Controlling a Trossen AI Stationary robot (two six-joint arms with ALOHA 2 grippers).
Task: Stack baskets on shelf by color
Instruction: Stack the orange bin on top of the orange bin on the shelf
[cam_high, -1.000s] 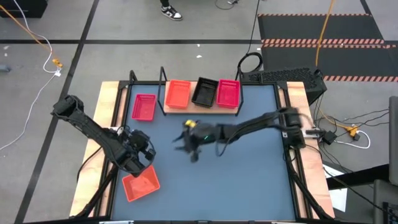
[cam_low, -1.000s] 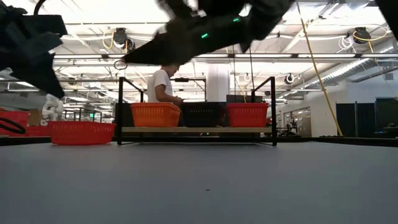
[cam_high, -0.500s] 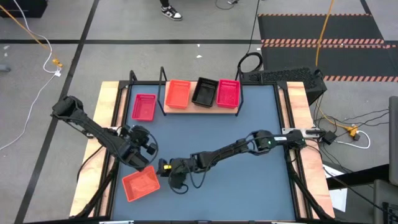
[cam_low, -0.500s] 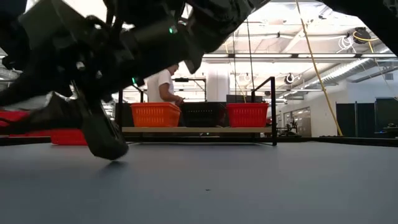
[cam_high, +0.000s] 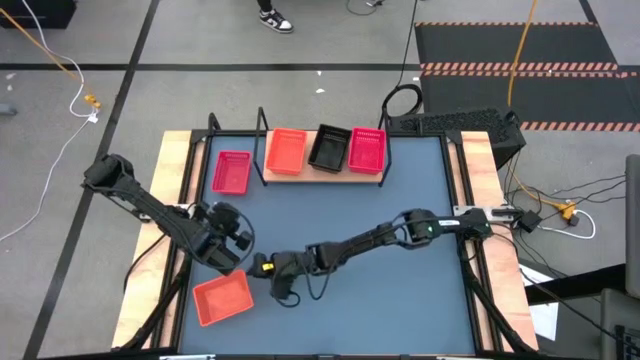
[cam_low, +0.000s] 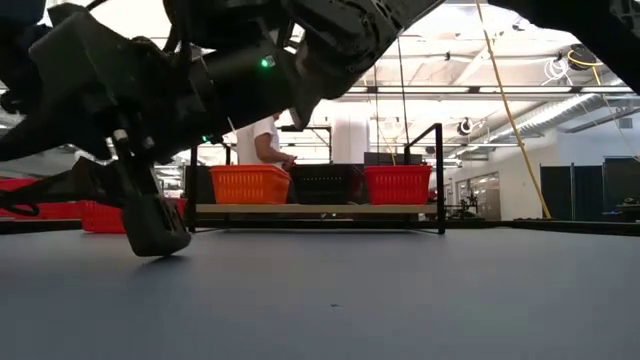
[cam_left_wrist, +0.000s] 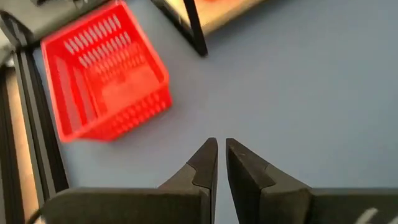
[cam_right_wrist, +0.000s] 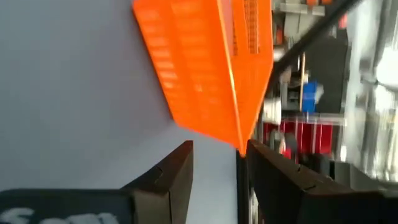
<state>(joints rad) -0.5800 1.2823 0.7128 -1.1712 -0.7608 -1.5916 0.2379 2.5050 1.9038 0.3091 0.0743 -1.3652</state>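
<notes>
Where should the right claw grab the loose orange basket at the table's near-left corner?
Probably the short rim wall nearest the right claw. The orange basket lies flat, mouth up, slightly skewed, so its thin wall can slip between the fingers, one inside, one outside. The open claw is already beside that side; the left claw hangs above.

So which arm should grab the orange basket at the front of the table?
Probably the right: its gripper is open beside the orange basket, facing its rim. The left gripper is shut and points away.
</notes>
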